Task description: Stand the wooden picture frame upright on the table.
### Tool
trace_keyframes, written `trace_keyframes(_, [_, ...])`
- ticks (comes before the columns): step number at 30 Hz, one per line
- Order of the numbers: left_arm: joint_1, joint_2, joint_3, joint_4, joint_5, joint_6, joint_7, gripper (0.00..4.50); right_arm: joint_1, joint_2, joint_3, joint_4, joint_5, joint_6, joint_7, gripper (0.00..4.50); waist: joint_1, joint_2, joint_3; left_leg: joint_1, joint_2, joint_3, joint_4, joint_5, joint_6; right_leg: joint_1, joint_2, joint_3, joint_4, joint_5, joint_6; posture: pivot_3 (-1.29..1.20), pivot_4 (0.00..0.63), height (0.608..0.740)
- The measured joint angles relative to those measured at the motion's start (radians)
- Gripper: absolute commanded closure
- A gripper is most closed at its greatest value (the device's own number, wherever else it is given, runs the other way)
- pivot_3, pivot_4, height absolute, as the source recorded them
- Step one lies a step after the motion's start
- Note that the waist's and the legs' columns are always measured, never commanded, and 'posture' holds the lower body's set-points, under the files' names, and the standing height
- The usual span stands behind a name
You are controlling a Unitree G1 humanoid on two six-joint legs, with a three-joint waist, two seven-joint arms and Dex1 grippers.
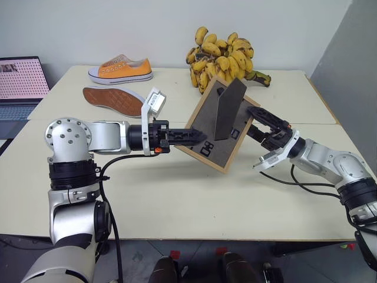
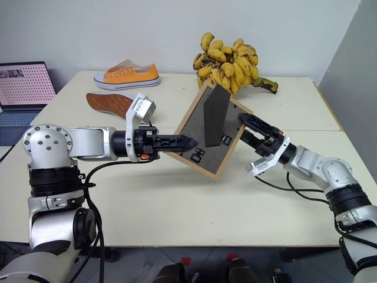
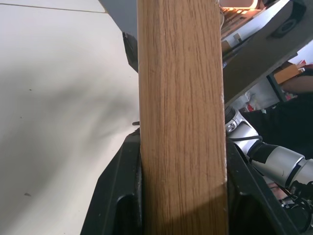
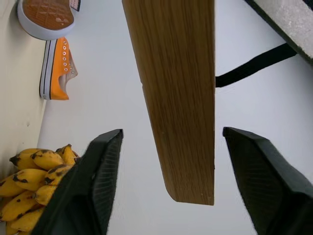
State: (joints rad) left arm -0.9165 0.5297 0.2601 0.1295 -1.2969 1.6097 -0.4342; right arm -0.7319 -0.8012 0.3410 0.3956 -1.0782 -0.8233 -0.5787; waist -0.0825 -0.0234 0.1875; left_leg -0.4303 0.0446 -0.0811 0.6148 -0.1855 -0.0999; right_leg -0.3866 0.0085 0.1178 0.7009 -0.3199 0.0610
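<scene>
Above the middle of the table (image 1: 177, 194), the wooden picture frame (image 1: 207, 132) hangs tilted in the air, grey back panel toward the camera, its fold-out stand (image 1: 228, 109) swung open. The left gripper (image 1: 197, 137) clamps the frame's wooden rail between narrowed fingers; the right gripper (image 1: 265, 125), fingers spread wide, straddles the opposite rail without touching. Rigid and probably light, the frame seems best held by its rails, sparing the hinged stand.
</scene>
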Motion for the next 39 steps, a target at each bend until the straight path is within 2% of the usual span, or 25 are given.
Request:
trace_keyframes(5, [0.000,0.002,0.000,0.004,-0.005,0.000,0.012,3.21,0.000,0.012,0.004,-0.001,-0.001,0.002,-0.017,3.08,0.000,0.000,0.000,0.000,0.000,0.000,0.000,0.000,0.000,0.000,0.000,0.000,0.001,0.000,0.000,0.00,0.150,0.740])
trace_keyframes(6, [0.000,0.002,0.001,0.008,-0.009,0.000,0.012,3.21,0.000,0.013,0.004,-0.001,-0.001,0.003,-0.021,3.14,0.000,0.000,0.000,0.000,0.000,0.000,0.000,0.000,0.000,0.000,0.000,0.000,0.001,0.000,0.000,0.00,0.150,0.740])
trace_keyframes(19, [0.000,0.003,0.002,0.025,-0.023,0.000,0.013,3.21,-0.001,0.017,0.005,-0.002,-0.008,0.016,-0.034,3.20,0.000,0.000,0.000,0.000,0.000,0.000,0.001,0.000,0.000,0.000,0.000,0.000,0.002,0.000,0.000,0.00,0.150,0.740])
trace_keyframes(21, [0.000,0.003,0.003,0.025,-0.023,0.000,0.013,2.51,-0.001,0.017,0.005,-0.003,-0.008,0.018,-0.032,3.20,0.000,0.000,0.000,0.000,0.000,0.000,0.001,0.000,0.000,0.000,0.000,0.000,0.002,0.000,0.000,0.00,0.150,0.740])
trace_keyframes(22, [0.000,0.002,0.002,0.024,-0.023,0.000,0.013,2.42,-0.001,0.017,0.006,-0.003,-0.008,0.019,-0.028,3.20,0.000,0.000,0.000,0.000,0.000,0.000,0.001,0.000,0.000,0.000,0.000,0.000,0.002,0.000,0.000,0.00,0.150,0.740])
trace_keyframes(27, [0.001,0.003,0.001,-0.007,-0.009,-0.006,0.008,1.30,-0.001,0.017,0.018,-0.001,-0.007,0.024,-0.013,3.20,0.000,0.000,0.000,0.000,0.000,0.000,0.003,0.000,0.000,0.000,0.000,0.000,0.003,0.000,0.000,0.00,0.150,0.740])
trace_keyframes(33, [0.003,0.042,-0.016,-0.066,0.069,-0.097,-0.048,1.30,-0.015,0.026,0.036,0.009,-0.006,0.019,-0.011,3.20,0.000,0.000,0.000,0.000,0.000,0.000,0.004,0.000,0.000,0.000,0.000,0.000,0.004,0.000,0.000,0.00,0.150,0.740])
trace_keyframes(36, [0.016,0.118,-0.015,-0.146,0.147,-0.238,-0.131,1.30,-0.048,0.035,0.040,0.039,0.002,0.003,-0.010,3.20,-0.003,0.000,0.000,0.000,0.000,0.000,0.004,0.000,0.000,0.000,0.000,0.000,0.005,0.000,0.000,0.00,0.150,0.740])
trace_keyframes(39, [0.076,0.199,0.067,-0.241,0.178,-0.370,-0.207,1.30,-0.081,0.081,0.056,0.131,0.046,-0.023,0.047,3.20,-0.011,0.000,0.000,0.002,0.000,0.002,0.004,0.000,0.000,0.000,0.000,0.002,0.005,0.000,0.000,0.00,0.150,0.740])
